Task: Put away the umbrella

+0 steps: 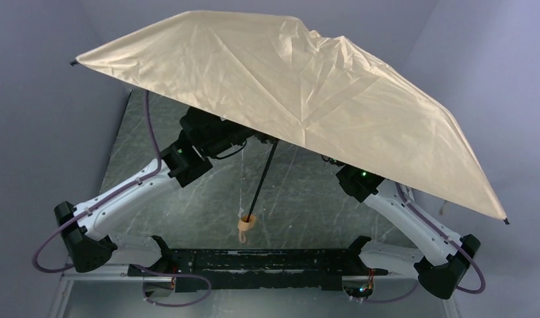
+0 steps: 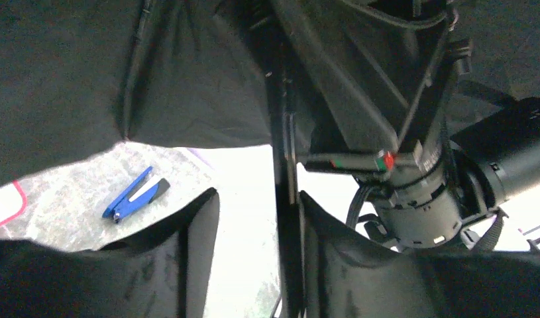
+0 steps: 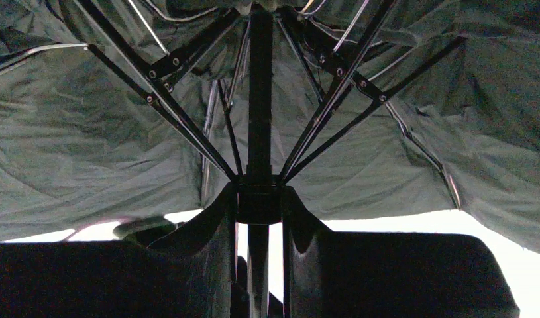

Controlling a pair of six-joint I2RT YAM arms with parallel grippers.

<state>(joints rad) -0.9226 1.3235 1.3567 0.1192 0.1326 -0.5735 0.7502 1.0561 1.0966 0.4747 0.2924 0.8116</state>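
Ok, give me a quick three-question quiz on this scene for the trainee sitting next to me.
1. True or false: the umbrella is folded into a small bundle.
2. Which gripper is clamped on the umbrella? A: left gripper. B: right gripper. C: neither.
3. In the left wrist view, what colours is the small tool lying on the table?

Key: 1 false, its canopy is fully spread. 2 B; the left fingers only flank the shaft, with a gap. 3 blue and black.

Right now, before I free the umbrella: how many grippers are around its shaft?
2. The right gripper clamps the umbrella at its runner, under the ribs; the left gripper straddles the shaft, jaws open, not gripping.
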